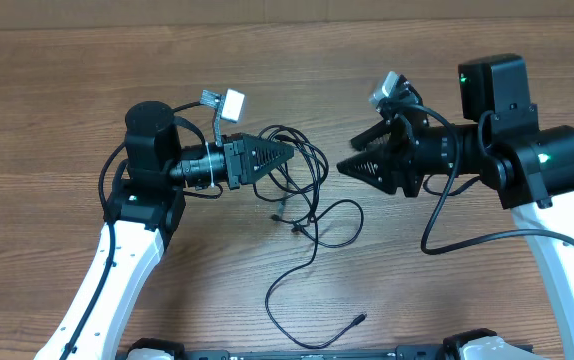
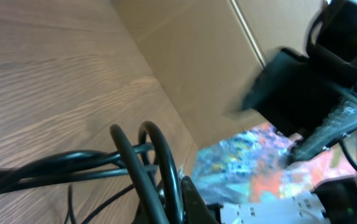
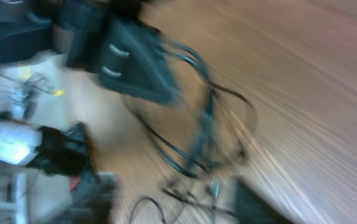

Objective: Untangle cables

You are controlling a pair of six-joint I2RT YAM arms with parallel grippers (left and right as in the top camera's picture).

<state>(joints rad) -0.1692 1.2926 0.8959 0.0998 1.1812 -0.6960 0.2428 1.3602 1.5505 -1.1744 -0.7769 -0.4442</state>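
Nearest, a loose tail of the thin black plug-ended cables (image 1: 307,190) curls toward the front edge of the brown wood-grain table (image 1: 47,150); their knot lies mid-table between the arms; the left gripper (image 1: 289,155) is pinched shut on a strand there; the right gripper (image 1: 350,155) stands just apart, fingers spread, holding nothing; beyond, open tabletop runs to the tan cardboard wall (image 1: 267,12).

You cannot sort the cables (image 3: 207,106): right wrist view is motion-smeared. Ahead of the left gripper (image 1: 288,154) tip, their crossings are too small to trace overhead.
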